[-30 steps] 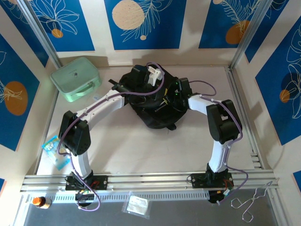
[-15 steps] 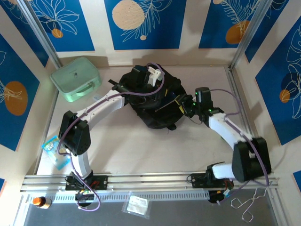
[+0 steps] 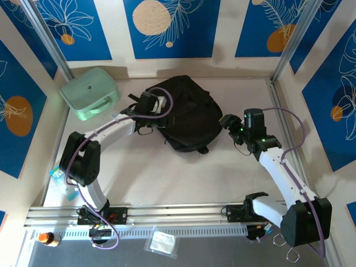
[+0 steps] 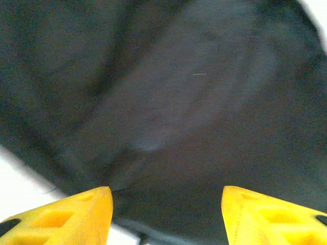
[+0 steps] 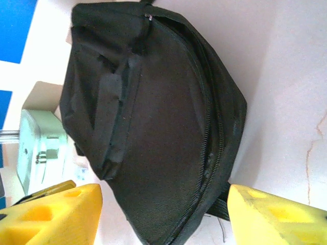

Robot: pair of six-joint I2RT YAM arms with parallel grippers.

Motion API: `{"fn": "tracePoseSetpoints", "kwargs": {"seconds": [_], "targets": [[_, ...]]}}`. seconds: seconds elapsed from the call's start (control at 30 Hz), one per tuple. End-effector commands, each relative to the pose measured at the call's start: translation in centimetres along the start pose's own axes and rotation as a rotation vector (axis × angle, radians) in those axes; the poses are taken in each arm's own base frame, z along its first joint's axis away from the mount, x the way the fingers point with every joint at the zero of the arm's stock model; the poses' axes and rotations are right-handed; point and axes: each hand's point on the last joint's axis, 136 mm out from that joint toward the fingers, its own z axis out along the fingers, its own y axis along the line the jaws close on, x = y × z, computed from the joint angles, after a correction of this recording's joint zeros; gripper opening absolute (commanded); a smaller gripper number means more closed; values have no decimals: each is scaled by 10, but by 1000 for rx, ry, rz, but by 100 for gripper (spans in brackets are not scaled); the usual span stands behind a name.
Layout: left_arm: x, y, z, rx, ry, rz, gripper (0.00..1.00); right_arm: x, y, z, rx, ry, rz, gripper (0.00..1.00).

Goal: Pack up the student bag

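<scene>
The student bag [image 3: 189, 114] is a black soft backpack lying flat in the middle of the table, its zip running along the curved edge [image 5: 209, 153]. My left gripper [image 3: 161, 105] hovers at the bag's left side, open, with only black fabric [image 4: 168, 102] behind its yellow fingertips [image 4: 76, 217]. Just off the bag's right edge, my right gripper [image 3: 227, 122] is open too and faces the bag [image 5: 153, 117]; nothing sits between its yellow fingers [image 5: 51, 214].
A mint-green hard case [image 3: 89, 93] stands at the back left, also seen past the bag [image 5: 36, 148]. A blue packet [image 3: 60, 172] lies at the left edge. On the front ledge lie a clear pouch [image 3: 163, 243], an orange-capped bottle [image 3: 46, 239] and metal tongs [image 3: 292, 253].
Both grippers opened and drew off the bag: the left one pulled back to its left side, the right arm swung out to the right. The bag now lies flatter.
</scene>
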Motion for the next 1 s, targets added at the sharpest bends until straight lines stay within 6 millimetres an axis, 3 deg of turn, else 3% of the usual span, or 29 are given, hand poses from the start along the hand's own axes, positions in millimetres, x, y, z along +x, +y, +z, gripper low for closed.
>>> {"fn": "tracePoseSetpoints", "kwargs": {"seconds": [0.0, 0.07, 0.13, 0.27, 0.47, 0.77, 0.87, 0.97], "targets": [[0, 56, -10, -151, -48, -197, 52, 6, -1, 3, 19, 24, -17, 66], [2, 78, -5, -156, -49, -291, 48, 9, 0, 5, 21, 32, -17, 66], [-6, 87, 2, -110, -68, -348, 45, 12, 1, 7, 17, 42, -23, 66], [-31, 93, 18, -42, -84, -404, 40, 26, -2, 14, 32, 80, -27, 66], [-49, 95, 49, -10, -72, -462, 37, 52, -19, 24, 60, 146, -2, 66], [-46, 102, 72, -16, -35, -513, 32, 74, -33, 39, 101, 239, 7, 71], [-46, 101, 73, -8, -32, -515, 18, 81, -35, 50, 117, 280, 3, 67], [-52, 94, 69, 23, -47, -506, 2, 81, -35, 61, 133, 294, -20, 52]]}}
